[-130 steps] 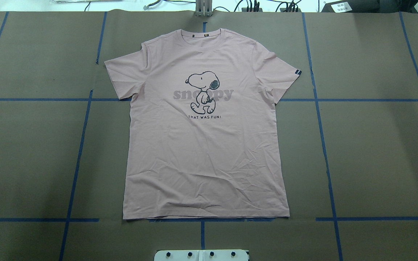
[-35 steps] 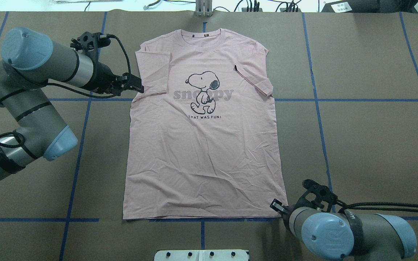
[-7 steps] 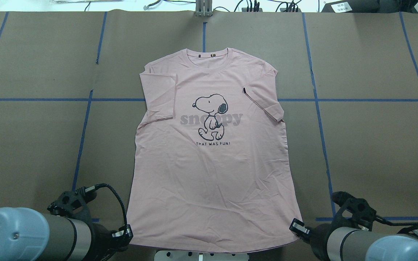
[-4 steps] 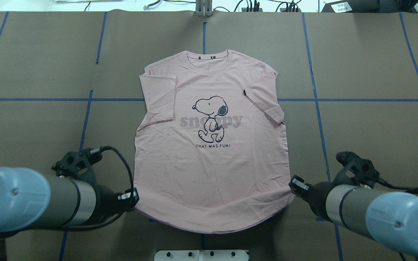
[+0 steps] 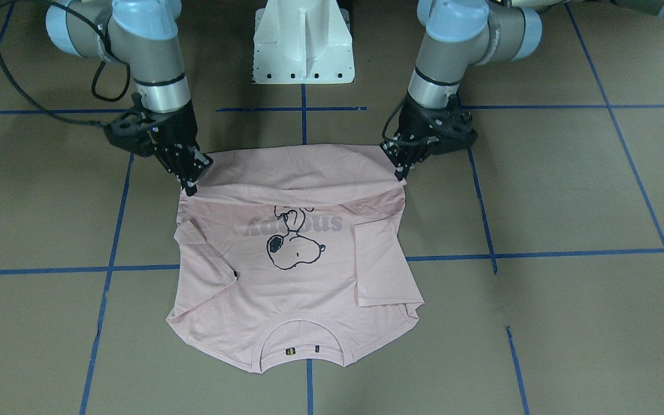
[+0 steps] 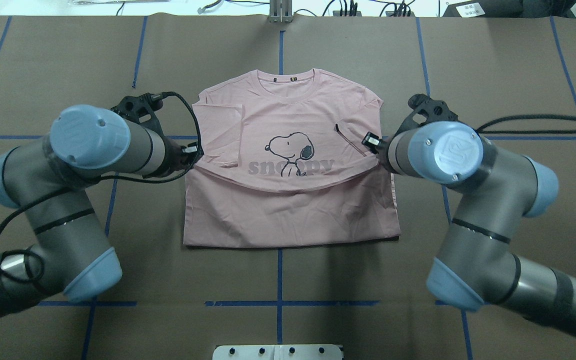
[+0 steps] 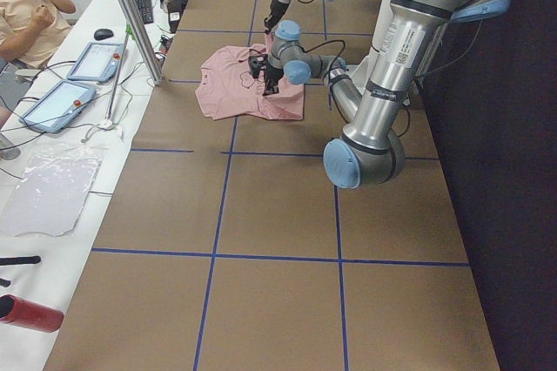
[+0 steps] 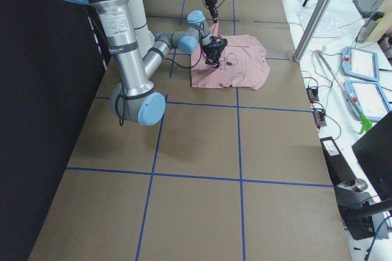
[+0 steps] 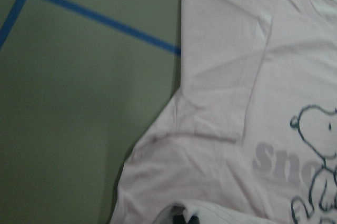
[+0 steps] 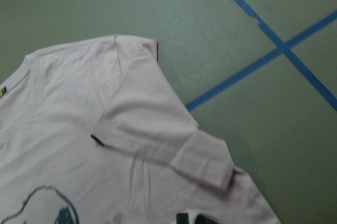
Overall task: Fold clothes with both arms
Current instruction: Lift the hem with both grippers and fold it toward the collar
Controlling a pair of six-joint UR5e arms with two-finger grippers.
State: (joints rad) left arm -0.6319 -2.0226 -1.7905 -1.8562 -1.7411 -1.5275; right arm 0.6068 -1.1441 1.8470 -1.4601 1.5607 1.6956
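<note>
The pale pink T-shirt (image 6: pixel 288 215) lies front up, collar (image 6: pixel 290 82) at the far side, both sleeves folded in over the chest. Its lower half is doubled up over the front, and the raised hem sags across the Snoopy print (image 6: pixel 290 152). My left gripper (image 6: pixel 195 152) is shut on the hem's left corner; in the front-facing view this gripper (image 5: pixel 399 167) is on the right. My right gripper (image 6: pixel 369 141) is shut on the hem's right corner, and shows again in the front-facing view (image 5: pixel 192 178). Both wrist views show a folded sleeve (image 9: pixel 221 77) (image 10: pixel 163 140) beyond the held cloth.
The brown table cover carries a grid of blue tape lines (image 6: pixel 278 303). The white pedestal (image 5: pixel 303 46) stands at the near edge. A metal post (image 7: pixel 130 14), tablets (image 7: pixel 96 62) and a seated person (image 7: pixel 26 5) are beyond the far edge.
Both grippers have carried the hem corners away from the robot, from the shirt's near end to over its chest. The lower half now covers the small lettering.
</note>
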